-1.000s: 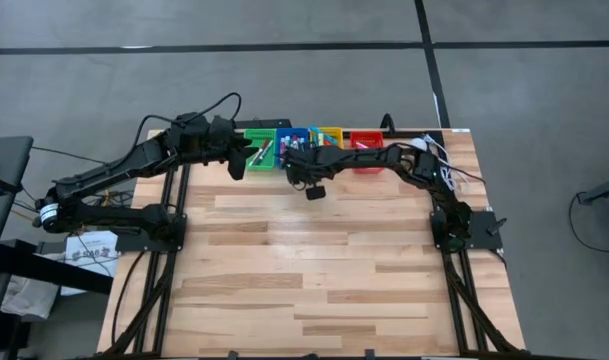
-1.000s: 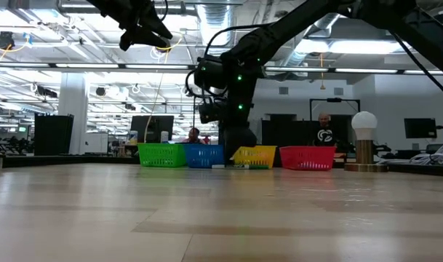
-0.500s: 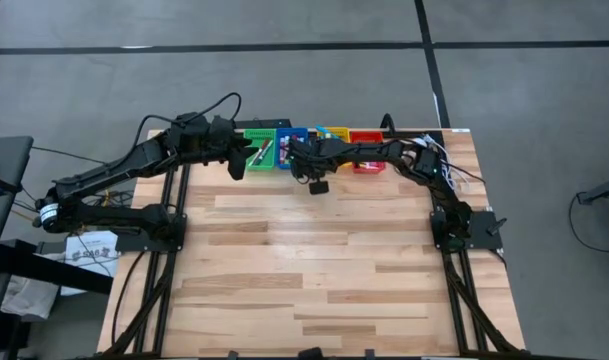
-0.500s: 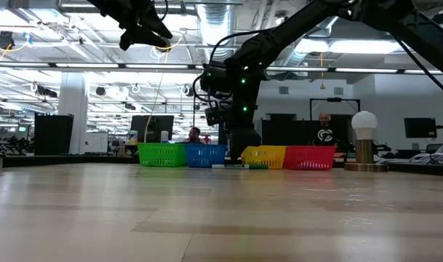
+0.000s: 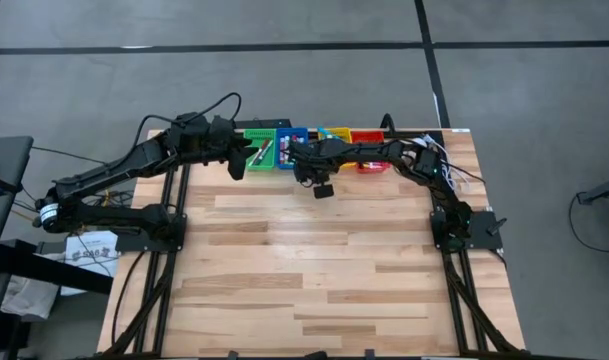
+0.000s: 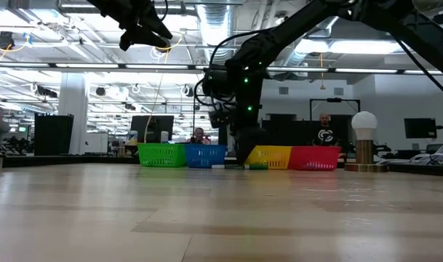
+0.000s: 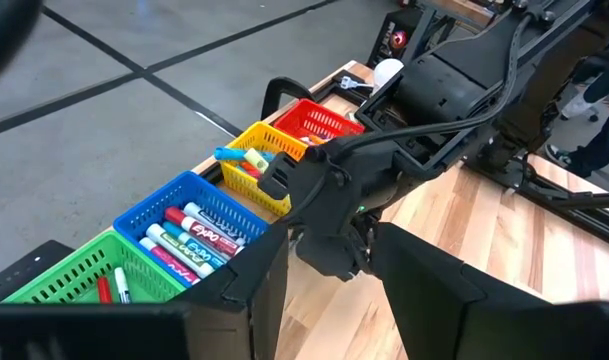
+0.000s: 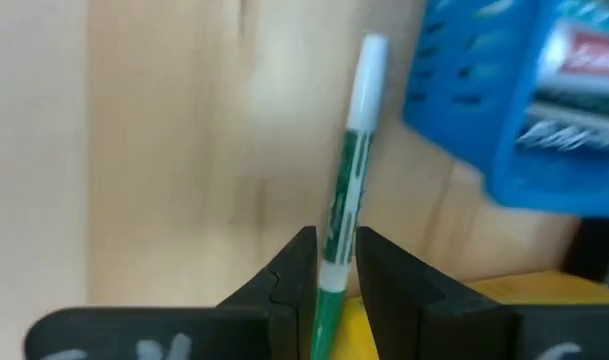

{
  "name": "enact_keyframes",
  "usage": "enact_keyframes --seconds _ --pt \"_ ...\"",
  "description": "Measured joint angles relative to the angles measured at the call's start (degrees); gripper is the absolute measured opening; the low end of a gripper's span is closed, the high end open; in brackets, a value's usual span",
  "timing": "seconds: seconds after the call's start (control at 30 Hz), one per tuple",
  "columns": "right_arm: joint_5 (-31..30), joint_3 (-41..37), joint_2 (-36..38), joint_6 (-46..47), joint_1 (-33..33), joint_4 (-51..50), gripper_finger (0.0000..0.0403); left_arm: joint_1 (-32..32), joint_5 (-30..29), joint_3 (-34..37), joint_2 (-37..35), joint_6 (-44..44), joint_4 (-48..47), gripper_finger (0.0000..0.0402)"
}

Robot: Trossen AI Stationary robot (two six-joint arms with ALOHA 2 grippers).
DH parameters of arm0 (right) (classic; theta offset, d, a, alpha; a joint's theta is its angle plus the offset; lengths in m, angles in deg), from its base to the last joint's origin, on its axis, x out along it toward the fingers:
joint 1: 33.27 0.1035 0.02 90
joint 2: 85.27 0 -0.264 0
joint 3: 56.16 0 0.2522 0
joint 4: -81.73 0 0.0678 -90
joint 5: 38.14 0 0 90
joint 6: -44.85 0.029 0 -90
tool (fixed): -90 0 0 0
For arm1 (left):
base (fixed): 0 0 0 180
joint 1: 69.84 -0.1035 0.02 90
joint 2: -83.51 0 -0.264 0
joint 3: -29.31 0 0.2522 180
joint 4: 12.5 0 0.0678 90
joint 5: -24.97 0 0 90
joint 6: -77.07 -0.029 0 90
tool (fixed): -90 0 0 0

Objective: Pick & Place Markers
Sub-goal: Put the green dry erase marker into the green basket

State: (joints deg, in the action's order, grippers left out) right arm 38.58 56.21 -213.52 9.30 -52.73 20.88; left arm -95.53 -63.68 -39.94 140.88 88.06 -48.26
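Observation:
A green-and-white marker (image 8: 346, 170) lies on the wood just in front of the blue bin (image 8: 524, 110). In the low view the marker (image 6: 232, 167) shows flat on the table before the bins. My right gripper (image 8: 336, 270) is low over it, part open above its green half, and reaches in from the right (image 5: 304, 168). My left gripper (image 7: 329, 290) hangs open, high above the near side of the green bin (image 5: 259, 150). More markers (image 7: 189, 235) lie in the blue, green and yellow bins. My right gripper is poised over the marker's green barrel (image 8: 334, 235), toward the end away from the white one. The fingers (image 8: 296, 265) come from above, one on each side, set across the marker. The marker lies flat on the table.
Four bins stand in a row along the far edge: green, blue (image 5: 289, 140), yellow (image 5: 332, 133) and red (image 5: 366, 136). A lamp with a round white shade (image 6: 364, 124) stands at the far right. The wooden table (image 5: 314, 270) stretches toward the near edge. People sit in the room behind.
My right gripper has stayed low over the table in front of the blue and yellow bins, and moved slightly toward the right, coming over the marker. The left arm has kept still.

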Motion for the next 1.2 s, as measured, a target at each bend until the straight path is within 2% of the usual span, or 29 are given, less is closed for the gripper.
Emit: enact_keyframes --seconds 0.1,0.33,0.77,1.2 --pt "1.6 0.0 0.0 2.9 0.0 -1.7 0.0065 0.0 0.0 0.0 0.0 0.0 0.1 0.0153" --pt "12.3 4.4 0.9 7.2 -0.9 -5.0 0.0065 0.0 0.0 0.0 0.0 0.0 0.1 0.0153" --pt "8.8 5.2 -1.4 4.0 -1.2 -3.3 0.0065 0.0 0.0 0.0 0.0 0.0 0.1 0.0153" --pt "12.0 5.0 -3.1 4.0 -0.1 -7.0 0.0065 0.0 0.0 0.0 0.0 0.0 0.1 0.0153"
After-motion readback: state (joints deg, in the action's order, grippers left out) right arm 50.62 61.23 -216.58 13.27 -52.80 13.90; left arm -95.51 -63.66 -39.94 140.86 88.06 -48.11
